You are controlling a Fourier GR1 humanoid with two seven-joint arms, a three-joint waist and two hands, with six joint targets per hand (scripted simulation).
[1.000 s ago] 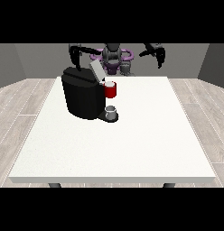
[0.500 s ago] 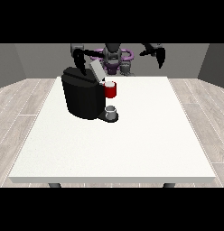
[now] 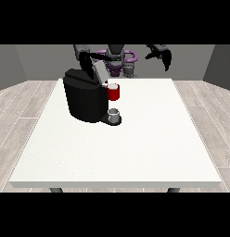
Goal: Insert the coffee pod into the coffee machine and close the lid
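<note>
The large white tabletop (image 3: 135, 152) is carrying the black boxy coffee machine (image 3: 85, 99). The robot hand at the view's left (image 3: 87, 66) is reaching just above its raised grey lid (image 3: 99, 74), probably for closing; whether its fingers are apart, I cannot tell. The robot hand at the view's right (image 3: 162, 54) is hanging well apart, fingers curled on nothing. A red thing at the machine (image 3: 113, 91) is sitting below the left one, a small grey thing (image 3: 114, 113) lower still, the cup on the machine's base.

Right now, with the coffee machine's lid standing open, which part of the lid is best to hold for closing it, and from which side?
Probably the free upper edge of the lid, approached from above on the robot's side. The lid stands raised and tilted over the coffee machine, joined to it at its lower end, so the top edge swings most. The hand at the view's left is nearest.
</note>
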